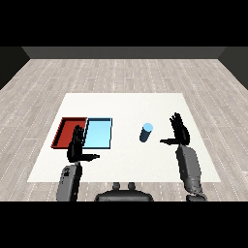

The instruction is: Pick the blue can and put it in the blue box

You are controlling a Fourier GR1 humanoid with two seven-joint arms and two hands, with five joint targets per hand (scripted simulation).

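The blue can (146, 132) stands upright on the white table, right of the trays. The light blue tray (99, 133) lies left of centre, holding nothing, with the red tray (66, 131) touching its left side. My right hand (179, 131) hovers open just right of the can, fingers straight and thumb pointing toward it, a small gap between them. My left hand (76, 145) is open too, held over the near edge where the two trays meet.
The white table (126, 109) stretches wide behind the can and trays. A wooden floor surrounds it.
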